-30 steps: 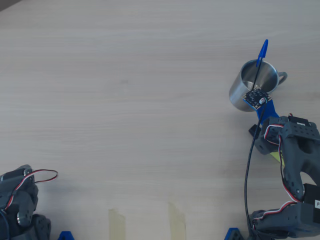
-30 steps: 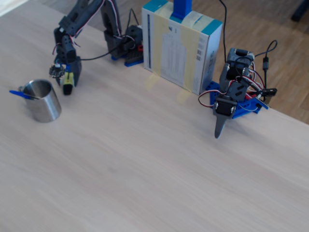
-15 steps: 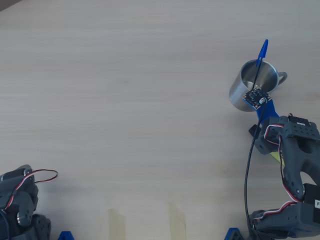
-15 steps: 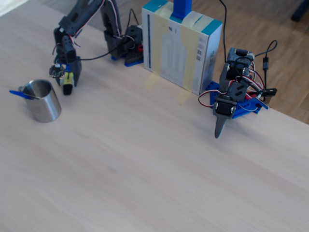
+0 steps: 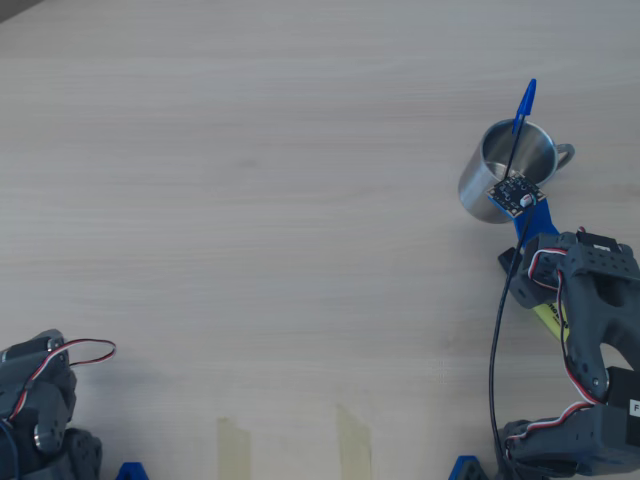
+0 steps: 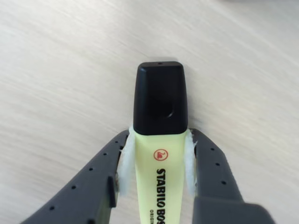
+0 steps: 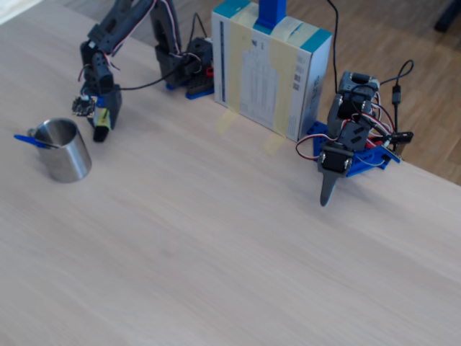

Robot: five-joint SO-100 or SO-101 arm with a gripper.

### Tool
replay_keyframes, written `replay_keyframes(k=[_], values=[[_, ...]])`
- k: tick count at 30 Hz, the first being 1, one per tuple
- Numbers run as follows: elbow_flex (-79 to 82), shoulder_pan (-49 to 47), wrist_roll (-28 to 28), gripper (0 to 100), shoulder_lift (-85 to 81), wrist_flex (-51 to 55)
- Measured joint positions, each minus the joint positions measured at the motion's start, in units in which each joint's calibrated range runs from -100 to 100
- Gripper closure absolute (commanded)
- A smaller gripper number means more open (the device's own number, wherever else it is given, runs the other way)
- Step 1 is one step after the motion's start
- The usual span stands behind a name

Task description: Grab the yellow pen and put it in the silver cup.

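Note:
In the wrist view my gripper (image 6: 159, 142) is shut on the yellow pen (image 6: 161, 177), its padded fingers (image 6: 93, 184) pressing both sides of the barrel just behind the black cap (image 6: 160, 98). The cap points forward along the table. In the fixed view the gripper (image 7: 102, 121) holds the pen (image 7: 103, 117) flat on the table, just right of the silver cup (image 7: 63, 150). In the overhead view the cup (image 5: 505, 170) stands just beyond the arm, and only the pen's cap (image 5: 509, 262) and a strip of yellow (image 5: 546, 316) show under it.
A thin blue pen (image 5: 522, 108) leans inside the cup, its cap over the rim. A second, idle arm (image 7: 346, 151) stands at the right of the fixed view. A white and blue box (image 7: 270, 68) stands behind, with tape strips (image 5: 235, 448) on the table.

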Motion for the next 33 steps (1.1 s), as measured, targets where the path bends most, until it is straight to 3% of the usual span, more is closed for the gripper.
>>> replay_keyframes(k=[33], values=[[1.35,0.00,-0.05,86,-1.33,-0.34]])
